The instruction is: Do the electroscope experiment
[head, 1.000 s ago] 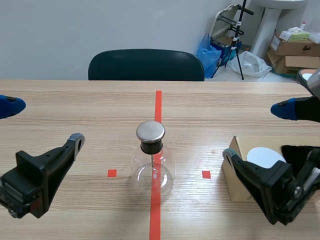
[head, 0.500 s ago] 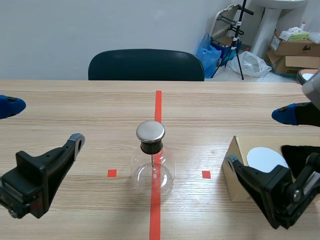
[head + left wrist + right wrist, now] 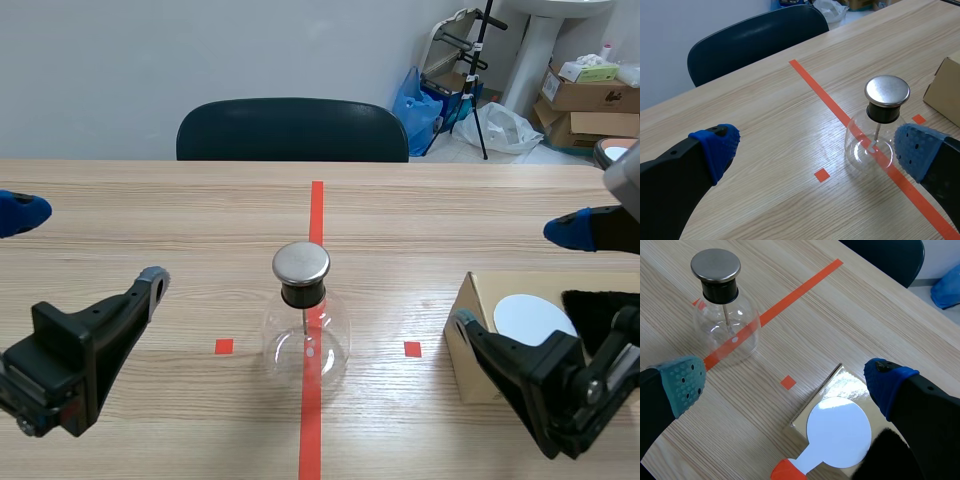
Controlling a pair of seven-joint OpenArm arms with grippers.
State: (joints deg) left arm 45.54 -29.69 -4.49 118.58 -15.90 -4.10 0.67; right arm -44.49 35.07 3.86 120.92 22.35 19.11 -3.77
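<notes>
Left gripper [image 3: 85,247] low at near left, fingers wide apart, holding nothing. Right gripper [image 3: 513,273] low at near right, fingers spread too, nothing held, above cardboard box [image 3: 462,345]. On box: white disc paddle [image 3: 838,432] with orange handle end, black furry cloth [image 3: 595,305] beside it. Electroscope [image 3: 303,305] upright mid-table on red tape line, metal cap on black stopper, between both arms, untouched. Dark chair [image 3: 292,130] behind far edge of table [image 3: 150,200].

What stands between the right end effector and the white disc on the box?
Nothing visible. The open right end effector hangs above the white disc, which lies exposed on the cardboard box. The black cloth sits beside the disc, at its edge.
</notes>
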